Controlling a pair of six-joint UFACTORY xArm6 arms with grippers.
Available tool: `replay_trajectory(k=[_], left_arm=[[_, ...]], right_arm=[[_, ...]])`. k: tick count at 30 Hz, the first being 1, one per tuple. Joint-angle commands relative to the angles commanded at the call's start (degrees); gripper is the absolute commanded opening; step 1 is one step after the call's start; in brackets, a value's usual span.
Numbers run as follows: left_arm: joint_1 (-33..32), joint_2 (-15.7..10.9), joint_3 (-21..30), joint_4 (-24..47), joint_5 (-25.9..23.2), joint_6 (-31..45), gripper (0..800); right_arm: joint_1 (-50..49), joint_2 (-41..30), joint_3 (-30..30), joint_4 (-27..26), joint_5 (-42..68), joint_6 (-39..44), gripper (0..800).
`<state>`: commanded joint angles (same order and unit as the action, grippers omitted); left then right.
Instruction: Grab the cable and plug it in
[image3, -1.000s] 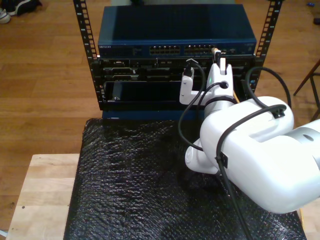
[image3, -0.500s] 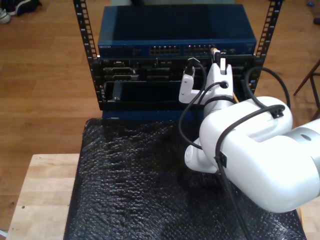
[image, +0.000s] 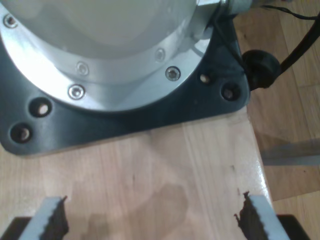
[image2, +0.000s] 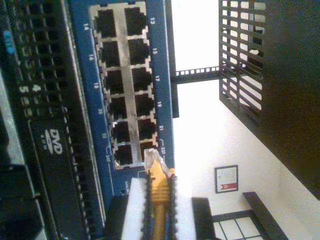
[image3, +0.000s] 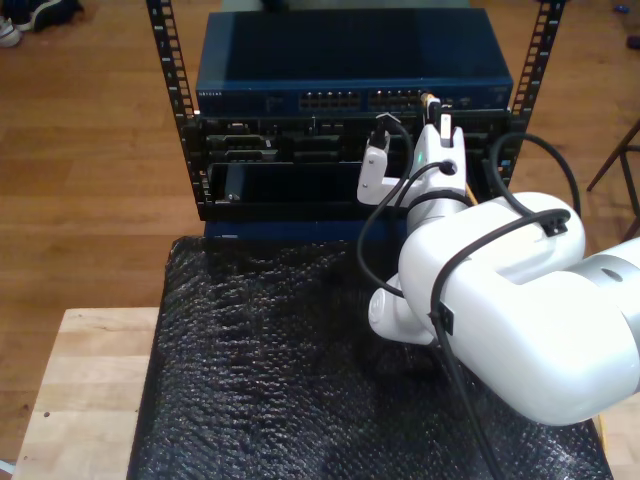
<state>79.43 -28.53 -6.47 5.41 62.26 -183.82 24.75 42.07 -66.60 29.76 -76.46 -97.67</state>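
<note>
The big white arm (image3: 500, 300) fills the exterior view from about 4 o'clock and reaches up toward 1 o'clock, where it meets the equipment rack (image3: 345, 110). The blue network switch (image3: 350, 98) sits at the top of that rack, near 12 o'clock in the exterior view, with its rows of ports facing the arm.

My second gripper (image2: 159, 200) is clamped on the cable (image2: 159, 192), the yellow-orange line running between its two pads. The clear plug (image2: 153, 159) sticks out past the fingertips and sits right at the end of the port block (image2: 124, 85), by the last pair of sockets. I cannot tell whether its tip is already touching a socket or just short of one.

My first gripper (image: 150, 217) has its jaws spread wide with nothing between them, over the bare wooden tabletop (image: 165, 175) beside a black base plate (image: 125, 110).

So the grab looks done, and the approach nearly so. What seems left is the final line-up and the push until the plug seats
</note>
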Motion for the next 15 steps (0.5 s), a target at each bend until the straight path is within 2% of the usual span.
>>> replay_trajectory(k=[15], left_arm=[[0.00,0.00,0.00,0.00,0.00,0.00,800]], right_arm=[[-0.44,0.62,-0.97,-0.09,0.09,0.00,0]])
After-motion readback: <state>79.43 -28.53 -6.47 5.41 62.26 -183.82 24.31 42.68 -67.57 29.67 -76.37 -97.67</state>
